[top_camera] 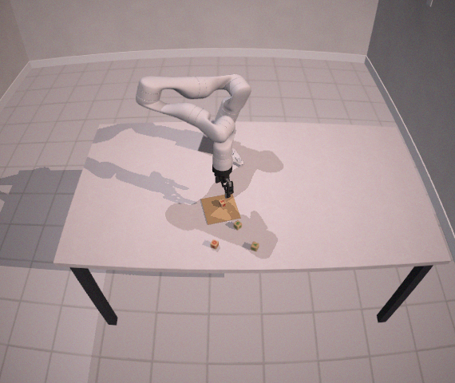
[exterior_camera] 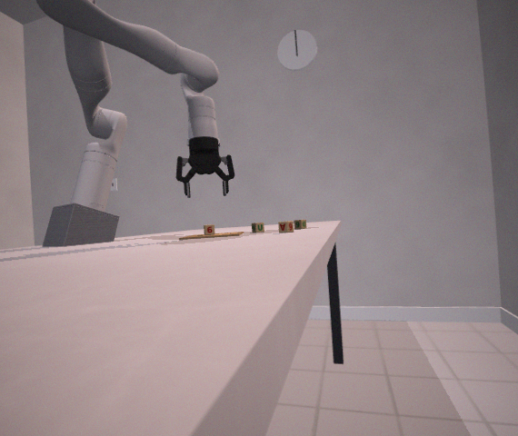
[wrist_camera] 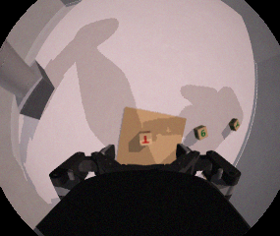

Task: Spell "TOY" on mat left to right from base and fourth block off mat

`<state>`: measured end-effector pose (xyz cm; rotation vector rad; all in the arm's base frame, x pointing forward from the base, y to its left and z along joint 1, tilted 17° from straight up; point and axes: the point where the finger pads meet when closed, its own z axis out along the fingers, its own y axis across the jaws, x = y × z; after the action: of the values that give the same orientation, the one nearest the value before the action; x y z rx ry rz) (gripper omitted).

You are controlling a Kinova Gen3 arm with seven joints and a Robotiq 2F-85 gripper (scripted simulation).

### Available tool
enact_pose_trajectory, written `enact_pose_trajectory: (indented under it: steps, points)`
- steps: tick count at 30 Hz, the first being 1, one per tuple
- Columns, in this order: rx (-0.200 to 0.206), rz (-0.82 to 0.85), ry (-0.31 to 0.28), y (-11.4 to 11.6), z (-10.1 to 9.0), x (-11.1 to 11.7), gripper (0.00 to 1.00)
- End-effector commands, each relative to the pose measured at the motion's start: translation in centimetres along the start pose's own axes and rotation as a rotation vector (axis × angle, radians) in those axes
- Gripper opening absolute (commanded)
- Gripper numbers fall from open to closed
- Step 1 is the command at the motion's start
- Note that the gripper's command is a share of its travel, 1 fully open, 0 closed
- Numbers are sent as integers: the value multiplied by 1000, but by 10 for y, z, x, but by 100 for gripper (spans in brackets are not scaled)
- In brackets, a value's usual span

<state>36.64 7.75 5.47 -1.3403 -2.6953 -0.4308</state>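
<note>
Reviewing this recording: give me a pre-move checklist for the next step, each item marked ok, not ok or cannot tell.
1. Hand open and holding nothing: ok.
2. Hand raised above the red-lettered block on the mat, not touching it: ok.
3. Mat flat on the table: ok.
4. Three blocks on the mat: not ok. Only one is; the block nearest the mat and two others lie off it.
5. Letter on the red-lettered block upright for someone at the robot's base: cannot tell, too small in the top view.
</note>
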Motion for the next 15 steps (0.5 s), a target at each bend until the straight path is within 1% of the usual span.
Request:
enact_pose_trajectory:
  steps: [1, 7, 15]
  points:
    - [-1, -24, 2, 0, 0, 0, 100]
    - [-1, -63, 2, -1, 0, 0, 100]
    - [-1, -69, 1, -1, 0, 0, 100]
